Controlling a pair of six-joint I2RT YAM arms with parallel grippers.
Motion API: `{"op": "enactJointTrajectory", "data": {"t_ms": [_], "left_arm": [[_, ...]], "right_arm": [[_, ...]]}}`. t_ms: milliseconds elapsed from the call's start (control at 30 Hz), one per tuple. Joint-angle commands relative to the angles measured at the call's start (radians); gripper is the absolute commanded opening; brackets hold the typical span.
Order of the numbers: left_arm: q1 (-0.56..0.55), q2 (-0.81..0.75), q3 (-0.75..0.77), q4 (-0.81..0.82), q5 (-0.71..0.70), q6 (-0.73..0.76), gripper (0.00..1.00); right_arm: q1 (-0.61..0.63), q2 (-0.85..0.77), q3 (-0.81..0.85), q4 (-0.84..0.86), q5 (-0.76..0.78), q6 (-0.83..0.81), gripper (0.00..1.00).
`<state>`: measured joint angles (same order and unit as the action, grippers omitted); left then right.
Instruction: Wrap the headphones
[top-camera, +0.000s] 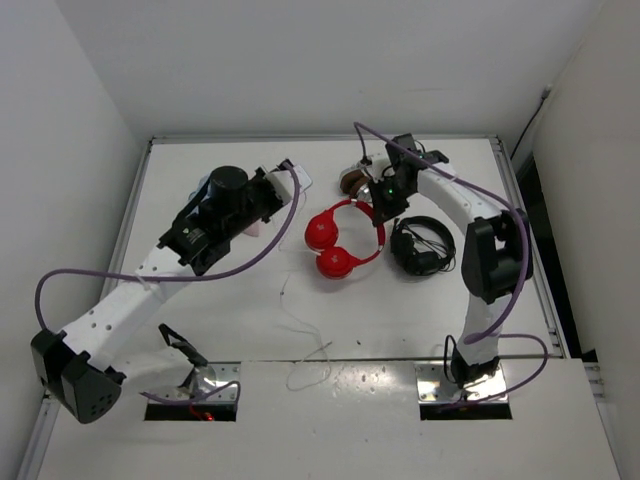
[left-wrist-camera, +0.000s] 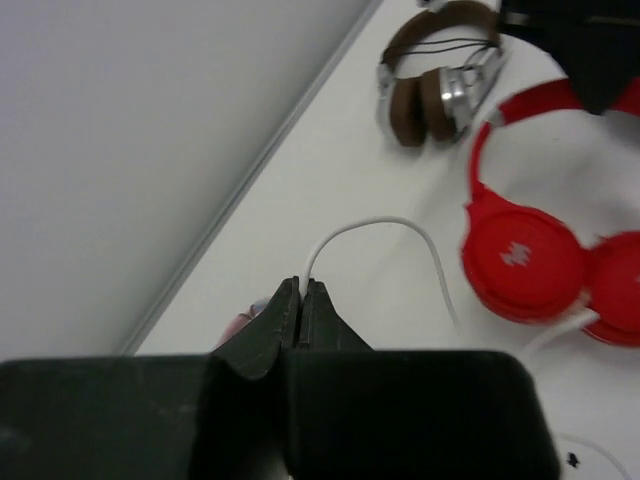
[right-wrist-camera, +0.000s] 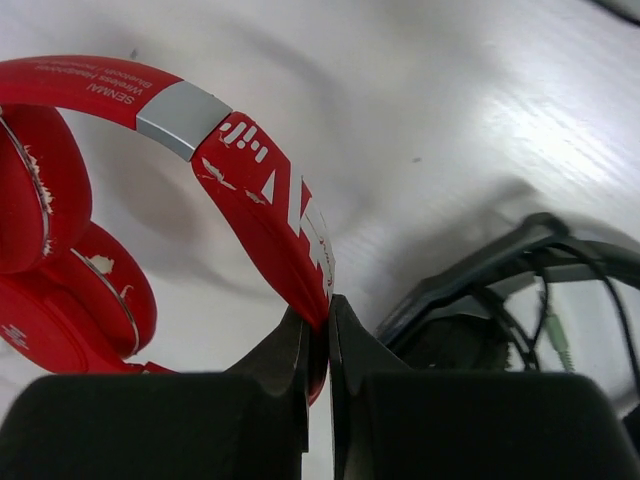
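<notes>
Headphones (top-camera: 338, 240): red, held up over the middle of the desk (top-camera: 230, 310), cups (left-wrist-camera: 522, 257) side by side, between a brown pair (left-wrist-camera: 440, 75) and a black pair (top-camera: 420, 245).
Cable (left-wrist-camera: 385, 222): thin, white and limp; it loops off from the cups and trails toward the desk's near edge.
Handling: judged light. The headband (right-wrist-camera: 255, 180) looks stiff and smooth and suits a firm pinch. The cable is likely to slip or kink, so it is best held at the jaw tips and wound under slight tension.
Left jaws: fully closed, pinching the cable between their tips.
Right jaws: closed on the headband, below its grey slider.
Left arm (top-camera: 150, 275): stretched diagonally over the desk's left half, wrist left of the headphones.
Right arm (top-camera: 480, 250): arched over the black pair, wrist turned down onto the headband.
</notes>
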<state>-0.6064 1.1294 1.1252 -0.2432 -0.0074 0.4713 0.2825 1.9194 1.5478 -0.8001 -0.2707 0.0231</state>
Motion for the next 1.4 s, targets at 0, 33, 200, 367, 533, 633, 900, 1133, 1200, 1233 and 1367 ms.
{"op": "enactJointTrajectory", "data": {"t_ms": [0,33,200,367,533,633,900,1133,1200,1233,1367], "left_arm": [[0.062,0.029,0.038,0.13,-0.088,0.032,0.0],[0.077,0.029,0.038,0.149,-0.106,0.02,0.0],[0.175,0.07,0.048,0.266,-0.124,-0.019,0.0],[0.267,0.09,0.084,0.303,-0.057,-0.039,0.0],[0.301,0.066,0.084,0.349,0.015,-0.019,0.0],[0.31,0.055,0.073,0.381,0.026,0.0,0.0],[0.319,0.064,0.102,0.439,0.026,0.02,0.0],[0.32,0.139,0.151,0.436,0.023,-0.065,0.0],[0.33,0.159,0.163,0.426,0.014,-0.111,0.0],[0.33,0.171,0.18,0.409,0.014,-0.128,0.0],[0.33,0.231,0.218,0.366,0.038,-0.212,0.0]], "right_arm": [[0.023,-0.059,0.0,-0.045,-0.116,-0.061,0.0],[0.033,-0.059,0.0,-0.057,-0.116,-0.075,0.0],[0.053,-0.045,0.0,-0.119,-0.125,-0.094,0.0],[0.078,-0.025,-0.018,-0.128,0.02,-0.016,0.0],[0.043,-0.001,0.003,-0.091,0.082,0.087,0.0],[0.059,0.035,0.024,-0.102,0.094,0.087,0.0],[0.223,0.095,0.046,-0.154,0.154,0.054,0.0],[0.273,0.072,0.078,-0.143,0.122,0.012,0.0],[0.273,0.046,0.078,-0.114,0.094,-0.014,0.0],[0.282,0.033,0.078,-0.103,0.094,-0.023,0.0],[0.317,-0.017,0.1,-0.088,0.067,-0.081,0.0]]}}
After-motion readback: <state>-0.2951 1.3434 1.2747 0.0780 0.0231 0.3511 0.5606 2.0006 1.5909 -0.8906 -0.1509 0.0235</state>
